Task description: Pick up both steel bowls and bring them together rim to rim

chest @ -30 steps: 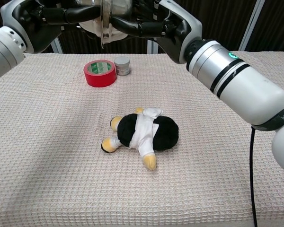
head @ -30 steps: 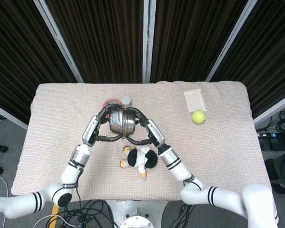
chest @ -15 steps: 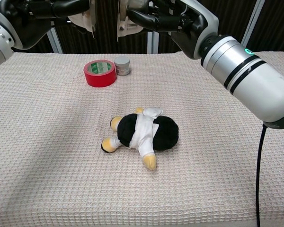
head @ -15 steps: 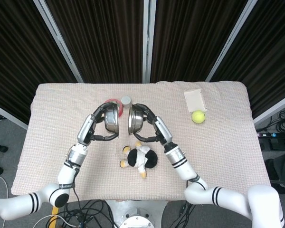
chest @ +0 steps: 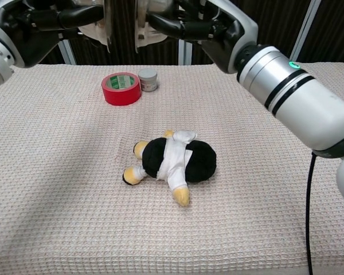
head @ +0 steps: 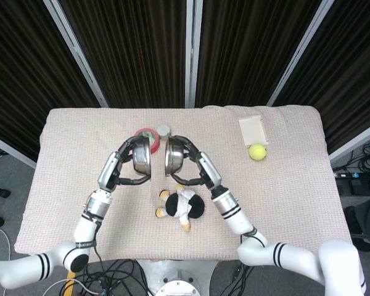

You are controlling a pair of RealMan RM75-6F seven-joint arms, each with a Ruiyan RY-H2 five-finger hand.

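Two steel bowls are held up in the air above the table, rims facing each other with a narrow gap between them. My left hand (head: 124, 165) grips the left bowl (head: 141, 160) from behind. My right hand (head: 192, 165) grips the right bowl (head: 174, 158) the same way. In the chest view only the bowls' lower edges show at the top: left bowl (chest: 106, 26), right bowl (chest: 142, 26), with the left hand (chest: 57, 16) and right hand (chest: 189, 20) around them.
A black and white plush toy (head: 182, 206) lies on the cloth-covered table (head: 296, 197) below the bowls. A red tape roll (chest: 121, 87) and a small grey jar (chest: 148, 79) stand behind. A yellow-green ball (head: 257, 151) and white card (head: 253, 130) sit far right.
A second ago the bowls were pressed together rim to rim; they have since come apart. Since half a second ago both have moved slightly left and the gap has stayed about the same.
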